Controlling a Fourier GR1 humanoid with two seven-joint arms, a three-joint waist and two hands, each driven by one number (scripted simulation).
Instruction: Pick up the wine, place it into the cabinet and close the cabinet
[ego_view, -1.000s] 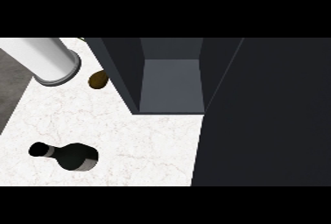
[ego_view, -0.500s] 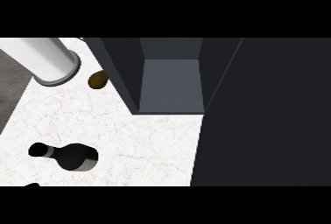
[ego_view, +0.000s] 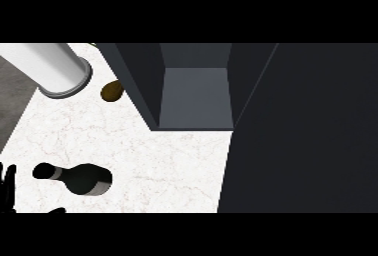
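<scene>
One left hand | lower-left edge | fingers straight, pointing up, holding nothing | wine near, untouched

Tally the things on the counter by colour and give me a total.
Black: 1, the wine bottle
White: 1, the cylinder
Brown: 1, the small round thing
Dark grey: 1, the cabinet
Total: 4
</scene>
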